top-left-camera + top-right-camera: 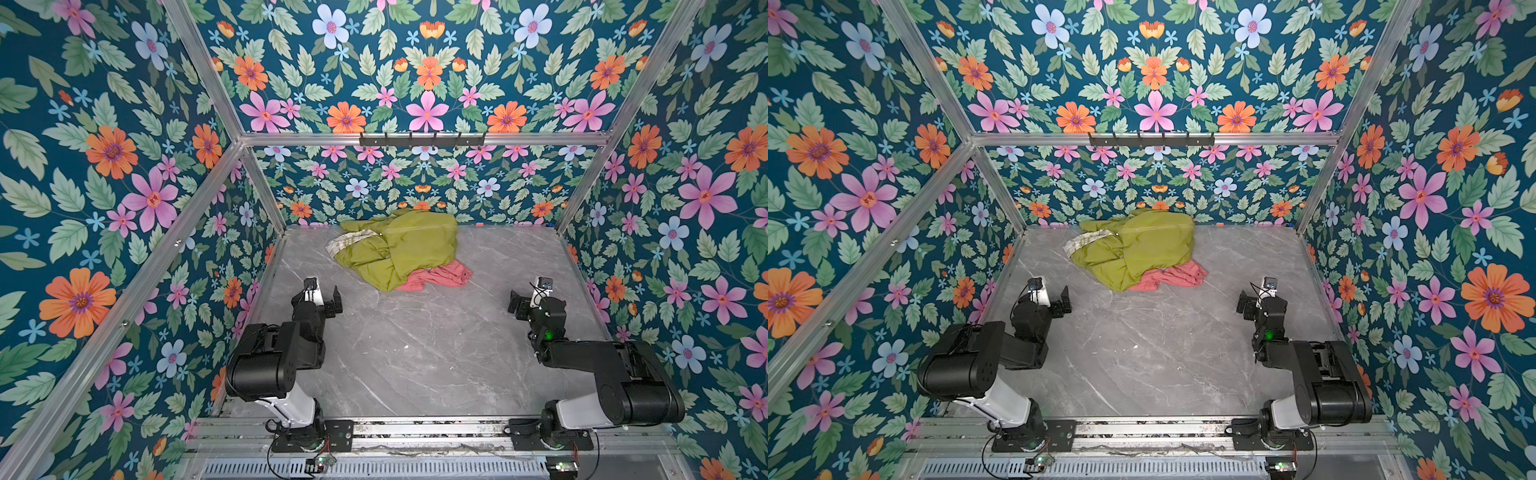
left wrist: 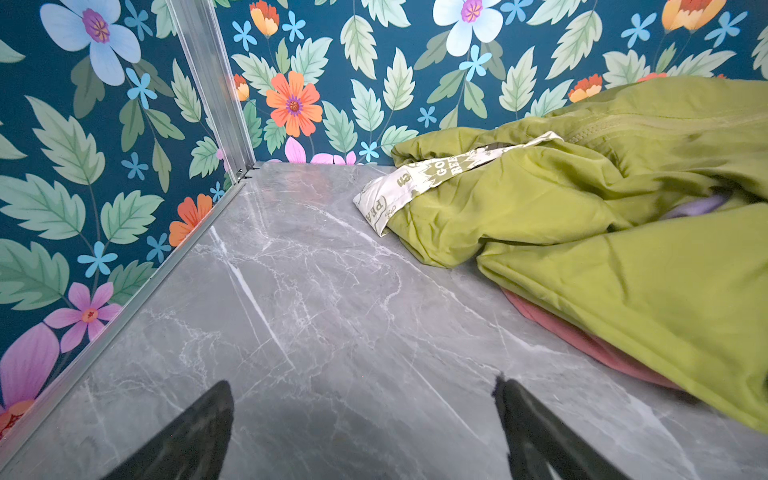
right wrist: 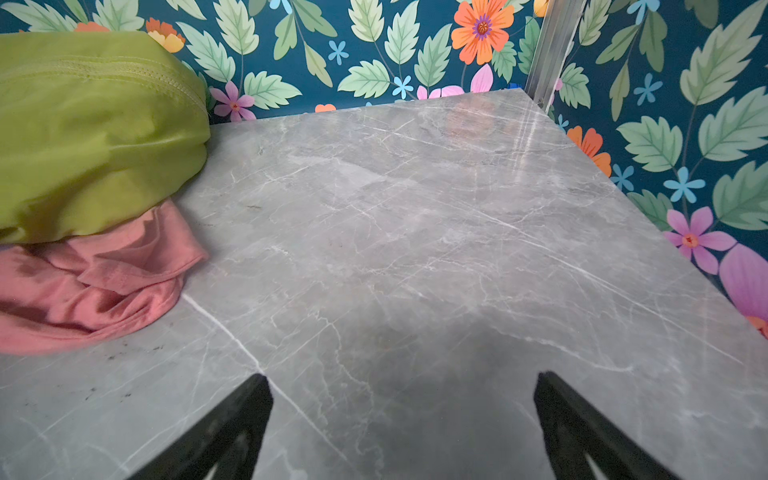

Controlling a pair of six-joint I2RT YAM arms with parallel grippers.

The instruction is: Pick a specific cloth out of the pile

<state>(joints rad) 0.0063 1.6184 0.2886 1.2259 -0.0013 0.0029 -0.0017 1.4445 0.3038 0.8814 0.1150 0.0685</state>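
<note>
**Desk:** Where is the target from your seat?

**Me:** I see the plain salmon-pink soft fabric cloth point(image 1: 436, 277) at the near right corner of the heap of clothes point(image 1: 395, 245), towards the back of the grey marble-look worktop point(image 1: 415, 357). Most of the cloth is pinned under the large olive-green garment point(image 1: 411, 243). Only a crumpled strip sticks out. I judge that its long axis runs across the worktop, with the free end pointing to the right wall.

**Desk:** Which arm do you take?

**Me:** The right arm point(image 1: 615, 374), I think. In both top views its jaws stand well short of the heap, and the pink strip lies farther back and inward from them. Its free end is a little nearer to them than to the left arm point(image 1: 270, 361). From the right wrist camera the cloth point(image 3: 91, 286) sits off to one side, not between the tips.

**Desk:** And the jaws?

**Me:** Both pairs are spread wide and empty, over bare worktop.

**Desk:** What about the left side?

**Me:** From there I mostly face green fabric and the cream printed band point(image 2: 419, 178), with only a thin pink edge point(image 2: 582, 345) underneath.
</note>
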